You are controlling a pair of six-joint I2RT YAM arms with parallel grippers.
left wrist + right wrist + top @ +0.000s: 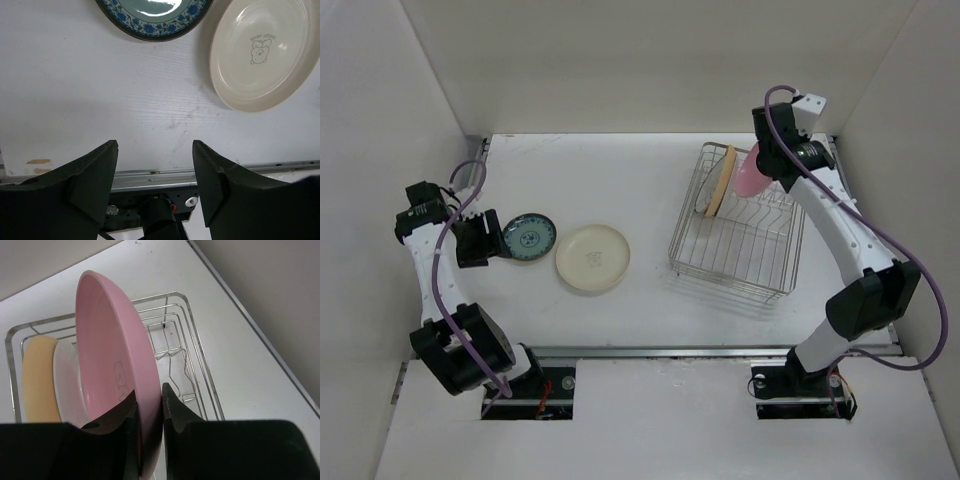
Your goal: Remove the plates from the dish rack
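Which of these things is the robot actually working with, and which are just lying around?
Part of the job: pink plate, gripped by the right tool; yellow-orange plate; dish rack; teal plate; cream plate.
Just surroundings: table; white walls.

Two slim robot arms, the left arm (423,262) and the right arm (840,222), have smooth white link shells joined by chunky black motor housings. A thin purple cable (944,318) loops loosely along each arm. The right wrist carries a small white camera block (808,108). The jaws are matte black, thick and wedge-shaped. On the left arm's base, beyond the table edge, sit a silver screw (190,201) and a black cable.
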